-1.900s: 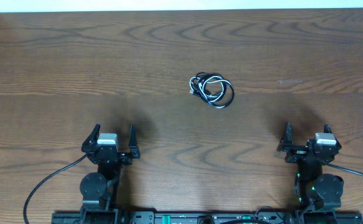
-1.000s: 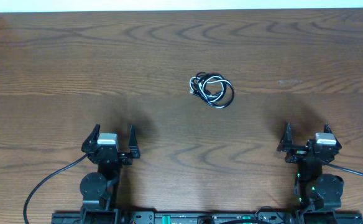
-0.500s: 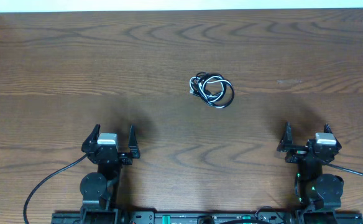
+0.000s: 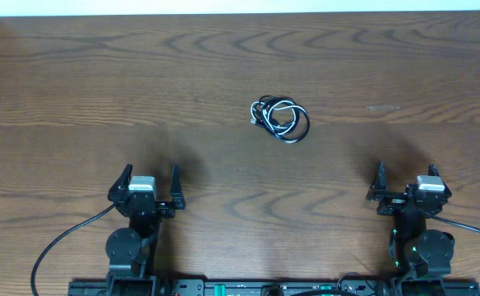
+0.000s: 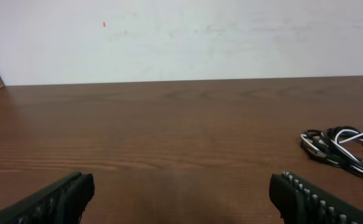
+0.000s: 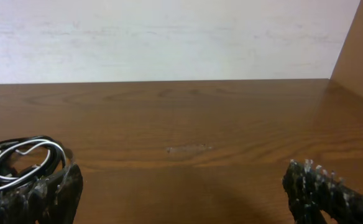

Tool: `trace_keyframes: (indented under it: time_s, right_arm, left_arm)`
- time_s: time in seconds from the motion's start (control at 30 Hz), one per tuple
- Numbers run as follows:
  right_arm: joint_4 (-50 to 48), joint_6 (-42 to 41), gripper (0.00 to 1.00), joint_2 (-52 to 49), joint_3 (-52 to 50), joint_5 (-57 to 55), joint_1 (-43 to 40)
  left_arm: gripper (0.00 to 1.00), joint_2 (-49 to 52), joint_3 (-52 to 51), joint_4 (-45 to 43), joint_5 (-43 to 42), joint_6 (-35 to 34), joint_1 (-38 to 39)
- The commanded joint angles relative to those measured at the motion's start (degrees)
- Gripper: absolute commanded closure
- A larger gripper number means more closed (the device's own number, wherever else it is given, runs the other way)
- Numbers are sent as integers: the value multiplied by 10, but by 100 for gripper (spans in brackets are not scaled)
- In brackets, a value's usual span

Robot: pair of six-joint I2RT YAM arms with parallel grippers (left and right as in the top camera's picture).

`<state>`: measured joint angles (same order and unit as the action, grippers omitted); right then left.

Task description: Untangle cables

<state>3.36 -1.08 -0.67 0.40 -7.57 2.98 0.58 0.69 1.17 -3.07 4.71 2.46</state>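
The cables (image 4: 279, 120) lie tangled in one coil near the middle of the bench (image 4: 76, 99), well apart from every edge, while the left hand (image 4: 150, 178) and right hand (image 4: 406, 178) stand wide by the front edge.

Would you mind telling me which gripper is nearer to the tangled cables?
Right, though only slightly. The cables lie forward-left of the right gripper and forward-right of the left gripper, touching neither.

Overhead, the cables (image 4: 279, 120) are too small for me to tell how they cross. The left wrist view crops them at its right edge. In the right wrist view, a right finger (image 6: 45, 193) hides their lower part.
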Motion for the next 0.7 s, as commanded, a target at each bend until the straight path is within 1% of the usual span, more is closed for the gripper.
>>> trace_keyframes:
  time_s: [0.0, 0.17, 0.33, 0.43, 0.53, 0.67]
  right_arm:
    - [1, -8, 1, 3, -1, -6, 4]
    - [1, -23, 1, 3, -1, -7, 4]
    - [4, -23, 1, 3, 2, -4, 4]
    - [17, -23, 1, 1, 14, -5, 4]
    - [38, -23, 1, -12, 32, -9, 4]
    - [65, -23, 1, -60, 68, -9, 4]
  left_arm:
    - [4, -3, -5, 27, -4, 2, 0]
    - [4, -3, -5, 27, -3, -3, 0]
    - [4, -3, 0, 30, -3, -61, 0]
    - [4, 5, 9, 35, -3, -66, 0]
    - [4, 34, 27, 52, -3, -66, 0]
    - [4, 108, 57, 61, -3, -70, 0]
